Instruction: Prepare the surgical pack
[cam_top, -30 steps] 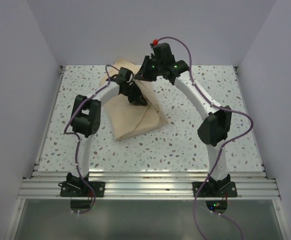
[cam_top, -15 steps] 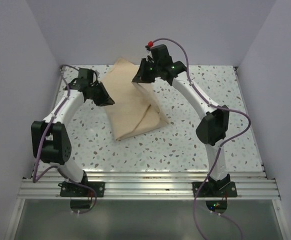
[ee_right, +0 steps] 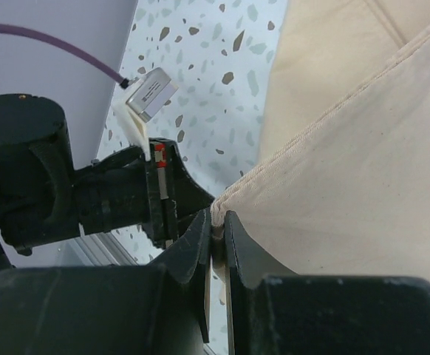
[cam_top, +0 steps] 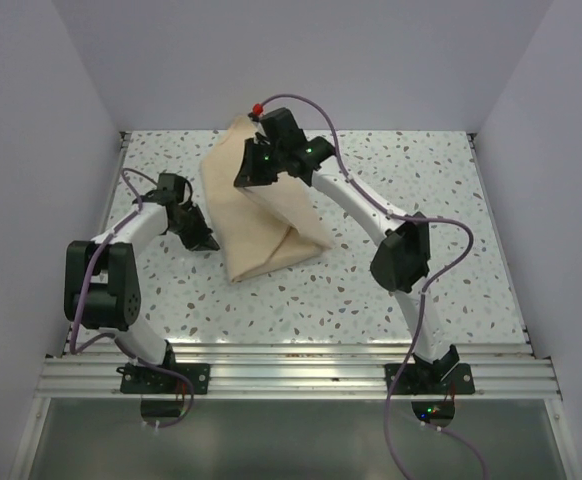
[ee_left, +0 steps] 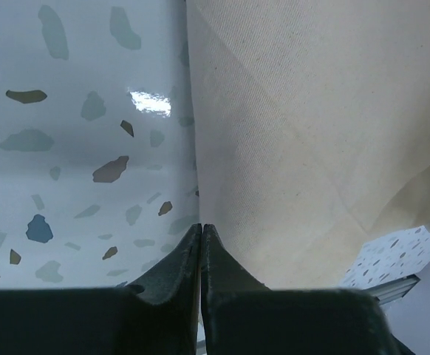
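**Top view.** We are looking at the sheet (cam_top: 271, 215), a tan cloth-like square lying folded on the speckled table (cam_top: 421, 170), left of centre and toward the far side. The right gripper (cam_top: 245, 180) is hanging over the sheet's far left part. It is lifting one corner off the pile, so the fold is rising to a peak under the wrist. The left gripper (cam_top: 207, 243) is sitting low at the table, just beside the sheet's left edge.

**Right wrist view.** We are seeing the two fingers (ee_right: 194, 255) clenching the stitched hem of the sheet between them, with the cloth spreading away to the right. Beyond it the left arm (ee_right: 89, 200) is showing. It is carrying a small red-and-white strip (ee_right: 159, 159) whose marks we are finding too small to read.

**Left wrist view.** We are seeing the jaws pressed together with no gap. Their tips are lying right at the sheet's edge, where it meets the table. We cannot tell whether any hem is caught between them.
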{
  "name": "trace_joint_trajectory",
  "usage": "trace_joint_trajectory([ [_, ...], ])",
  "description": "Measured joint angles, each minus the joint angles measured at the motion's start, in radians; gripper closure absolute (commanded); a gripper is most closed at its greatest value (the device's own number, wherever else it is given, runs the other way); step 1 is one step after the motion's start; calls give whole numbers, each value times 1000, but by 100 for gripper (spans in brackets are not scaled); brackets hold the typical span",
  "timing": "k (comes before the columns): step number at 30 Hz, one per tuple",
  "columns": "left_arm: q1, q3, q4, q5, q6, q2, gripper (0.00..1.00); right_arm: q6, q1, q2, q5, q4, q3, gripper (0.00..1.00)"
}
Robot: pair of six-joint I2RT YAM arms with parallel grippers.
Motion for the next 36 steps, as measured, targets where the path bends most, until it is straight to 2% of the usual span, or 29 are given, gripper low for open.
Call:
trace_joint_trajectory([
  [14, -29, 0, 59, 39, -10, 50, 96, -36, 138, 117, 47, 2, 22, 100],
  [19, -30, 0, 61, 34, -11, 52, 92, -37, 143, 132, 46, 8, 2, 100],
  [25, -29, 0, 26, -13, -10, 35, 86, -44, 145, 154, 45, 9, -9, 88],
  [31, -11, 24, -53, -60, -3, -34, 85, -55, 146, 201, 10, 3, -4, 55],
  [32, -5, 40, -66, -63, 0, -42, 85, -60, 148, 210, 0, -2, -1, 44],
  [34, 6, 83, -88, -73, 13, -53, 83, -78, 148, 219, -10, -31, 0, 33],
  [36, 17, 112, -92, -69, 16, -67, 85, -88, 141, 214, -22, -39, -8, 32],
])
